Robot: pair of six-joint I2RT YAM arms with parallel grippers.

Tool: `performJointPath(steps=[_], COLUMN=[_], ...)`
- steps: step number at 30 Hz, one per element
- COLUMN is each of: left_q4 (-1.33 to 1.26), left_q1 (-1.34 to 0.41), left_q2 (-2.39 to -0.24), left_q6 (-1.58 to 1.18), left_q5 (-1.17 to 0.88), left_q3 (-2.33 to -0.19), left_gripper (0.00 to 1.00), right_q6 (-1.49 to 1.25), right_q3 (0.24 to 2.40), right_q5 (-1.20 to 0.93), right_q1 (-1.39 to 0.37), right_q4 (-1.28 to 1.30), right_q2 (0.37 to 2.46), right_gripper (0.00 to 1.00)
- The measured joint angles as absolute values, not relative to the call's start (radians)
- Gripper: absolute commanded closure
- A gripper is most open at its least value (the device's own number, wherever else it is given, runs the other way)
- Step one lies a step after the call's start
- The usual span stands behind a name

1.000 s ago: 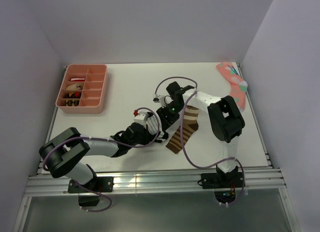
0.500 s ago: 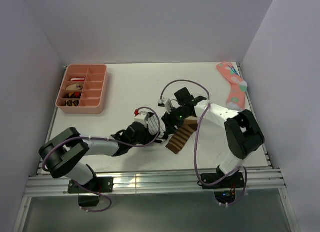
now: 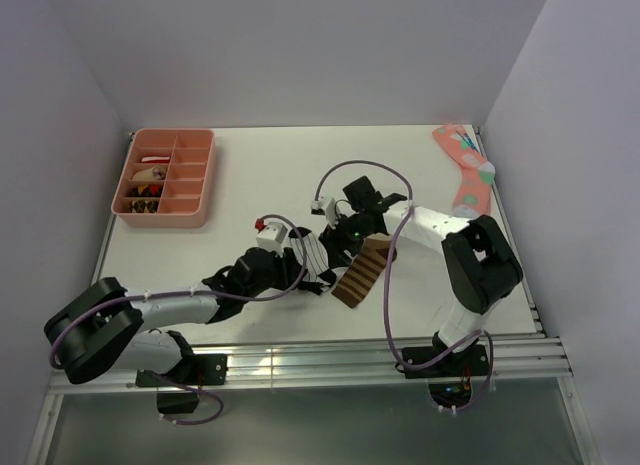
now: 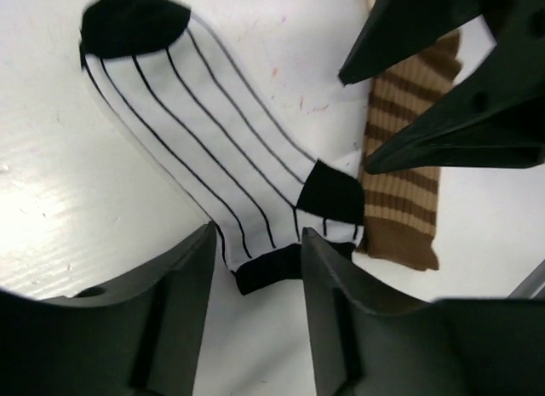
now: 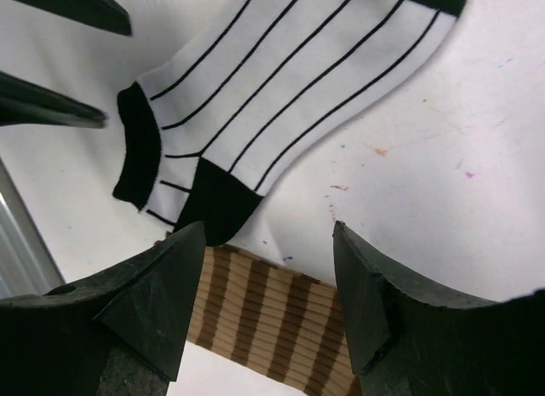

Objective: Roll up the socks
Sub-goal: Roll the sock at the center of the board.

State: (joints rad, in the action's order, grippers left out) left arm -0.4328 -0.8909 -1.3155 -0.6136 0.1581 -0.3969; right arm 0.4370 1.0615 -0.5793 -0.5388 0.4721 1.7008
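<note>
The white sock with thin black stripes [image 4: 213, 115] lies flat on the table, toe away from my left gripper [image 4: 257, 234]. That gripper is open, and the sock's black cuff [image 4: 268, 268] rests loose between its tips. The brown-and-tan striped sock [image 5: 272, 315] lies beside the white sock's heel. My right gripper [image 5: 268, 230] hovers open over the brown sock's end, with nothing in it. From above, both grippers [image 3: 310, 275] [image 3: 345, 247] meet at mid-table over the white sock [image 3: 308, 253] and the brown sock [image 3: 362, 275].
A pink compartment tray [image 3: 165, 135] with small items stands at the back left. A pink dotted sock with a teal toe [image 3: 468, 170] lies at the back right by the wall. The table's front rail [image 3: 320, 360] runs close behind the arms' bases.
My left gripper has opened and let go of the white sock, and its arm has risen a little. The brown sock looks shorter. My right gripper stayed over it and opened wider.
</note>
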Motion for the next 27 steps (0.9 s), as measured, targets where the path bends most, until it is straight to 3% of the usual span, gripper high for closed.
performJointPath(steps=[3,8,11,17,27], left_q4=[-0.451,-0.466,-0.485,-0.54,-0.644], left_q1=[-0.881,-0.83,-0.739,-0.67,-0.67], left_q2=[-1.264,-1.228,-1.249,-1.348,-1.513], left_q6=[-0.62,-0.687,-0.746,-0.809,-0.864], left_q5=[0.16,0.16,0.128,0.029,-0.144], left_q3=[-0.382,-0.376,-0.37,-0.371,-0.457], left_gripper=[0.47,0.67,0.72,0.73,0.73], right_q6=[0.449,0.477,0.498,0.539,0.599], right_q3=[1.055,0.984,0.909,0.758,0.672], right_q5=[-0.56,-0.509,-0.453,-0.321,-0.166], right_q1=[-0.543,-0.563,-0.601,-0.768,-0.906], right_q4=[0.458,0.406,0.364,0.245,0.093], right_q2=[1.689,1.62,1.54,1.376,1.357], right_gripper=[0.31,0.32,0.33,0.35,0.37])
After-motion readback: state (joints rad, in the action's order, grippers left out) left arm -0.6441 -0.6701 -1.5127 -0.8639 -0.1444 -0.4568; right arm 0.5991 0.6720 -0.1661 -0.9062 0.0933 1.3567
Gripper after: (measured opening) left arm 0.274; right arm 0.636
